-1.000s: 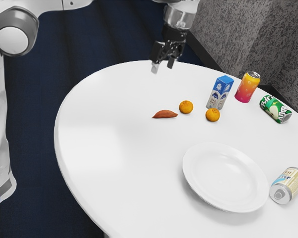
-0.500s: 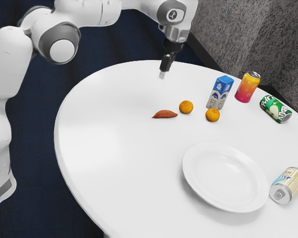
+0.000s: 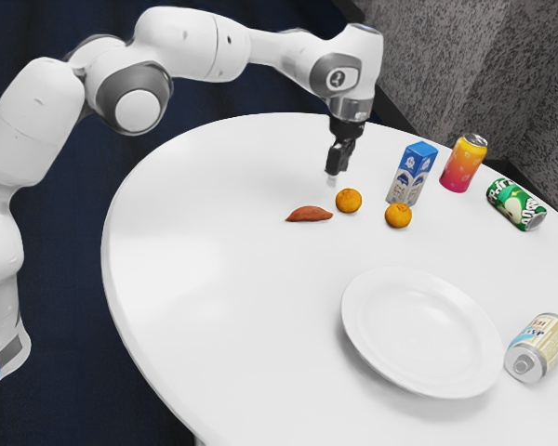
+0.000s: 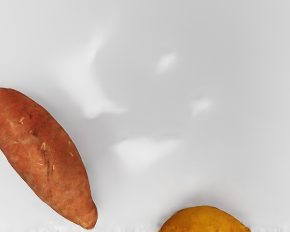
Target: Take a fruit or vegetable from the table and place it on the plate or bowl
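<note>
Black gripper (image 3: 335,177) hangs close above an orange (image 3: 349,200), beside a sweet potato (image 3: 309,215). Seen edge-on, its opening cannot be told; the wrist view crops the orange

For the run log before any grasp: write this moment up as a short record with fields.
end effector: the end effector hangs over the table, close above the first orange
produce: sweet potato, first orange, second orange; all lie on the table, apart from one another
plate: the white plate holds nothing
upright: carton, orange-pink can
on their sides: green can; pale can beside the plate
task state: no fruit or vegetable on the plate yet
</note>
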